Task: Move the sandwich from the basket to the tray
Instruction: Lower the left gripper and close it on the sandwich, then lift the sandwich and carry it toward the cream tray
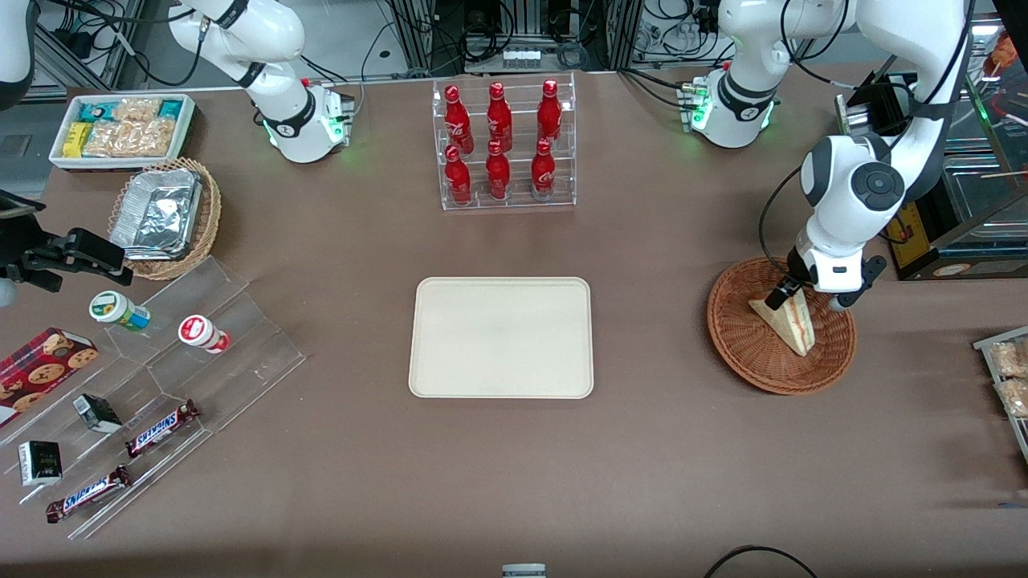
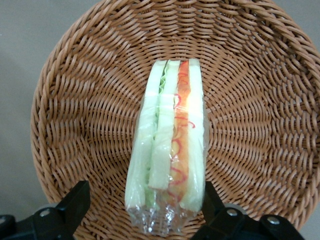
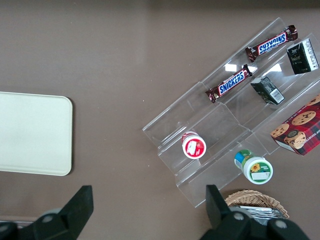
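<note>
- We see the sandwich [image 1: 787, 325] standing on edge in the reddish-brown basket [image 1: 739, 345], its clear wrap catching light, with red-orange and green layers showing along the cut edge [image 2: 170, 145].
- The gripper [image 1: 807, 297] hangs low over the sandwich's end farther from the front camera; its fingers [image 2: 75, 202] are spread, one on each flank of the wedge, and we cannot tell whether either touches the wrap.
- In the left wrist view, bare wicker [image 2: 260, 125] shows on both sides of the sandwich, so the wedge sits near the basket's middle, clear of the rim.
- The tray [image 1: 502, 337] lies flat at mid-table, well apart from the basket toward the parked arm's end, with bare brown table [image 1: 650, 337] between the two.
- The tray's rounded rim has bare tabletop on all four sides.
- A clear rack of red bottles [image 1: 502, 144] stands farther from the front camera than the tray, apart from its edge.
- A clear stepped display with snack bars [image 1: 161, 425] sits toward the parked arm's end, apart from the tray.
</note>
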Motion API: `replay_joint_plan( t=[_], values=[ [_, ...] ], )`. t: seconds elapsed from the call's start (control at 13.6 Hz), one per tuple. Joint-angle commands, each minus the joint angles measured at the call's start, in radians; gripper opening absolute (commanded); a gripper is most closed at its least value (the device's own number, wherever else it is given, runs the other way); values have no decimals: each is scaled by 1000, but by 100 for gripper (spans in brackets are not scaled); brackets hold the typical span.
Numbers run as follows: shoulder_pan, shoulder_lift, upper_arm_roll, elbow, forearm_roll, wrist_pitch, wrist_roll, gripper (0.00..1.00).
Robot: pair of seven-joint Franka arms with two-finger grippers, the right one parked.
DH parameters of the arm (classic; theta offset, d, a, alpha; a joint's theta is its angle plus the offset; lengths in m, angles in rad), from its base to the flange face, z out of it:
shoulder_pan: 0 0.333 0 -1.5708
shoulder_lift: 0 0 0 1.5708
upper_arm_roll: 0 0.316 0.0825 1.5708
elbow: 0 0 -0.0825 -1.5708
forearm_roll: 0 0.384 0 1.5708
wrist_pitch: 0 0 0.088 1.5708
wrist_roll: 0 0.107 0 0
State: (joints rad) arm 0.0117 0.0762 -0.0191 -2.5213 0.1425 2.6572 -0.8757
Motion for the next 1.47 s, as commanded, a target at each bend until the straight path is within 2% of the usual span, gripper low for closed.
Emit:
replay_joint_plan(
  t=[0.0, 0.22, 0.29, 0.44, 0.52, 0.74, 0.88, 0.96, 1.18, 1.4],
  values=[
    [27, 10, -7, 6, 43, 18, -23, 79],
    [25, 8, -7, 9, 43, 18, -26, 26],
    [21, 7, -8, 10, 43, 18, -51, 15],
    [8, 5, -10, 21, 43, 18, -78, 4],
    [1, 1, -13, 29, 45, 16, -103, 0],
    [-74, -30, -12, 44, 49, -12, -126, 0],
    [-139, -88, -16, 88, 74, -142, -121, 0],
    [-183, -96, -19, 145, 92, -249, -123, 0],
    [-333, -56, -22, 396, 85, -563, -166, 0],
    [-479, -6, -22, 499, 77, -586, -195, 0]
  ],
)
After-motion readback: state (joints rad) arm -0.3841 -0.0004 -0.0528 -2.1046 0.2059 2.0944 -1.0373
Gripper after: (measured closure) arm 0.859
